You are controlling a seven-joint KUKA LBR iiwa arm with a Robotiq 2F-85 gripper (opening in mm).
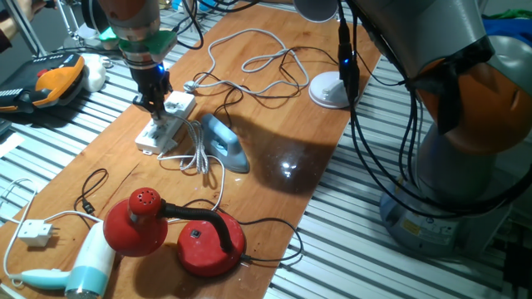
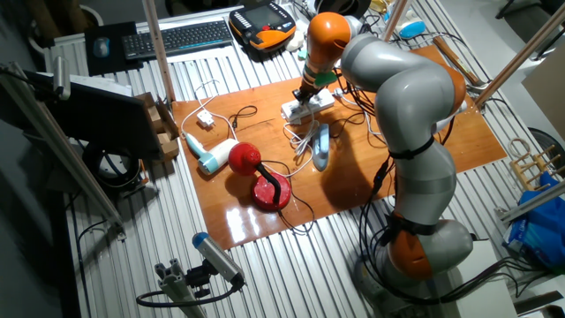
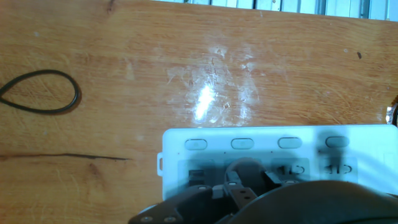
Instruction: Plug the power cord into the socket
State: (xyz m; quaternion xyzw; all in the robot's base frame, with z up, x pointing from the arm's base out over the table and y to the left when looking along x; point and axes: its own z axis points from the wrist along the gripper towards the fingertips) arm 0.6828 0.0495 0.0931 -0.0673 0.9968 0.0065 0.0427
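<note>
- Over the socket (image 1: pixel 165 121), on the wooden counter (image 1: pixel 274 178), my gripper (image 1: pixel 155 105) hangs; jaw state: closed on something.
- Power cord (image 1: pixel 199 154): light, limp, trailing beside the iron (image 1: pixel 224 142); I judge the rigid plug the only sound hold.

Red desk lamp (image 1: pixel 179 231), hairdryer (image 1: pixel 83 267), white lamp (image 1: pixel 331 89) and a keyboard (image 2: pixel 181 36) lie apart

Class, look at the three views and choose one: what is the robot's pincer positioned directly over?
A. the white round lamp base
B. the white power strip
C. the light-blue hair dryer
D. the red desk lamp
B: both fixed views show the pincer down on the white power strip, and the hand view shows the strip's outlets right beneath the fingers.
</note>
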